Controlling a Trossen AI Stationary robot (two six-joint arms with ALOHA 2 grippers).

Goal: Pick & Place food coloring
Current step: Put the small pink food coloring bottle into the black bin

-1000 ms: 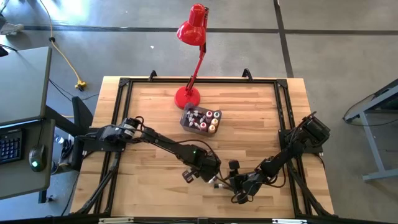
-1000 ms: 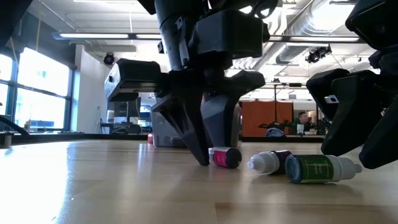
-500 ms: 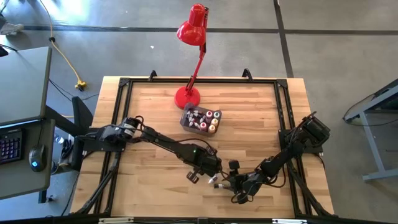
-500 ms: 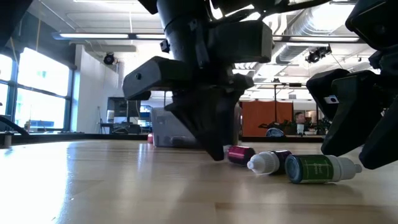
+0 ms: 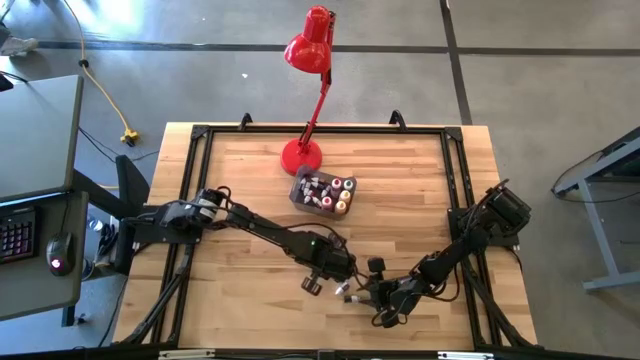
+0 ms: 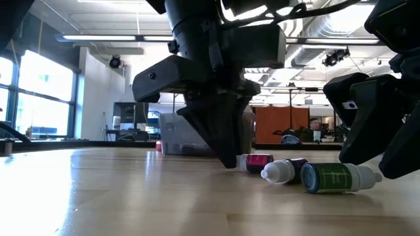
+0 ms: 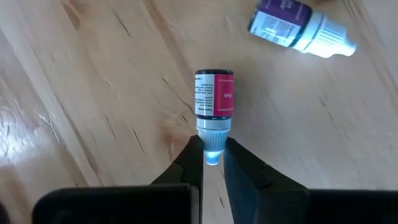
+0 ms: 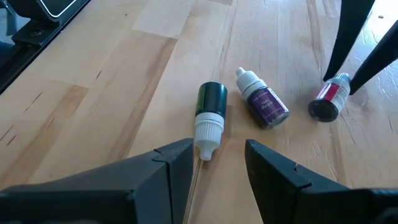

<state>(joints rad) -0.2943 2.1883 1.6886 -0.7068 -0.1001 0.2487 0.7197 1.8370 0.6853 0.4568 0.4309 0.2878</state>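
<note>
Three small plastic squeeze bottles lying loose on the pale wooden table [image 5: 240, 300] near its front edge: pink-labelled bottle [image 7: 214, 99], purple-labelled bottle [image 8: 266, 104], green bottle [image 8: 210, 112], plus several more standing in the grey rectangular tub [image 5: 322, 190] beside the red desk lamp [image 5: 308, 90]. Left gripper [image 7: 212, 158] pinching the pink-labelled bottle's white cap against the tabletop; right gripper [image 8: 217, 152] spread apart around the green bottle's nozzle. Wide bare wood open toward the left side.
</note>
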